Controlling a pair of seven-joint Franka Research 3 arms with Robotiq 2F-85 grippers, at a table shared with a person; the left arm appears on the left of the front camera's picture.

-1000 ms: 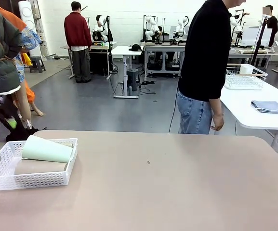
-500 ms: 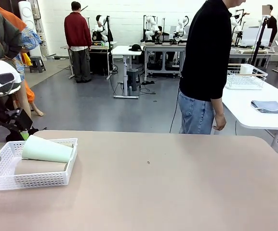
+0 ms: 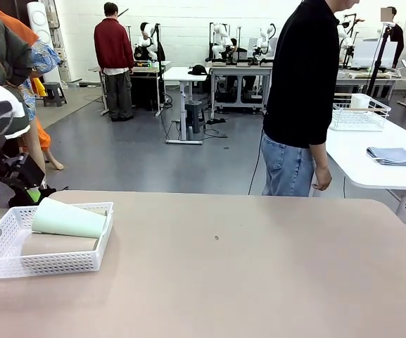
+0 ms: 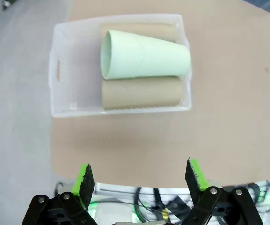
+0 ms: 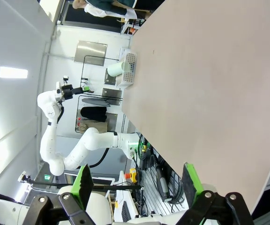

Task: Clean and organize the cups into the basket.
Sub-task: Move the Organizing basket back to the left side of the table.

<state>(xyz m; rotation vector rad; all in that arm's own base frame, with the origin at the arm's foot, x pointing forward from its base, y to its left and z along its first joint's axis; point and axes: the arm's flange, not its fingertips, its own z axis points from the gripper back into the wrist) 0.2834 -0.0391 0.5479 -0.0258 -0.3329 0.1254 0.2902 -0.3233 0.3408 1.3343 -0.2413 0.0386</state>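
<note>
Three cups lie on their sides in the basket (image 3: 20, 264), which sits at the lower left of the front view on the table (image 3: 245, 267). The mint green cup (image 3: 69, 218) rests on top of the two taupe-brown cups; one brown cup (image 3: 58, 244) lies along the near wall of the basket, and the other brown cup (image 4: 139, 29) shows as a strip behind the green one in the upper part of the left wrist view. In that view the mint green cup (image 4: 144, 61) has its open mouth toward the handle cut-out (image 4: 57, 70) at the left end of the basket (image 4: 78, 101). The left tool (image 4: 141, 177) hangs above the table edge at the bottom of the left wrist view, its green pads (image 4: 84, 178) well apart and nothing between them. In the front view the left arm (image 3: 2, 116) stands at the left edge of the frame, behind the basket. The right tool (image 5: 137, 183) appears at the bottom of the right wrist view, its fingers likewise spread wide and empty, pointing nearly level. A person (image 3: 301, 98) in a black top and blue jeans stands at the far side of the table, right of centre in the front view, one hand (image 3: 321, 179) hanging at the side.
</note>
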